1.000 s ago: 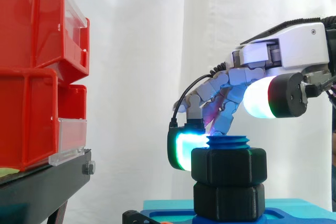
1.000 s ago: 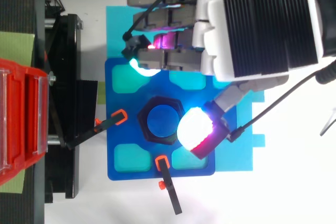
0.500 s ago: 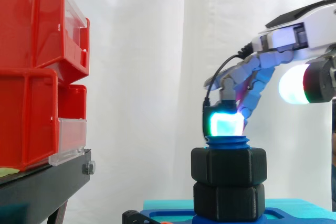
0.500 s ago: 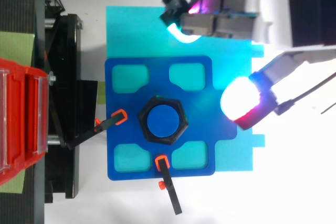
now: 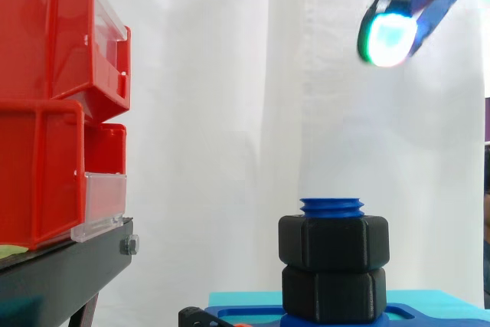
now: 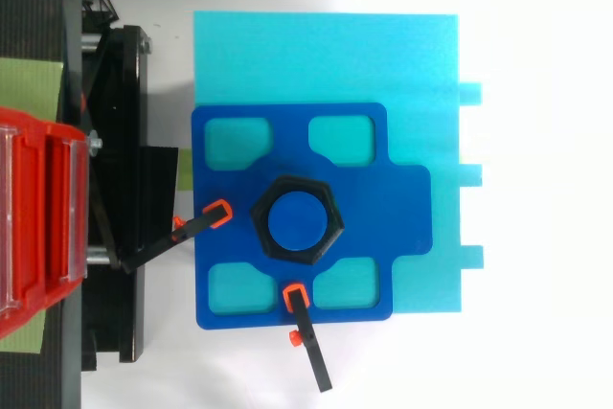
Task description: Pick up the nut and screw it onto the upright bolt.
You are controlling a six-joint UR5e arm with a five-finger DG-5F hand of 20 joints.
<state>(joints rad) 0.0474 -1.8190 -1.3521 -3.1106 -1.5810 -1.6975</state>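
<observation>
Hand [image 5: 389, 36] up in the air, open or shut: can't tell. Nut [image 5: 333, 243] sits on bolt [image 5: 331, 206], well below it, twd left. Red bins [image 5: 46, 112] far left, contents can't tell.

My side cam sits low beside the work, looking level across it toward the white curtain [image 5: 222, 74], close in on the bolt [image 5: 332, 205]. The top cam looks straight down from farther back. Both catch the bolt, the blue plate [image 6: 402, 198] and, at their left edge, the red bins [image 5: 46, 112].
</observation>
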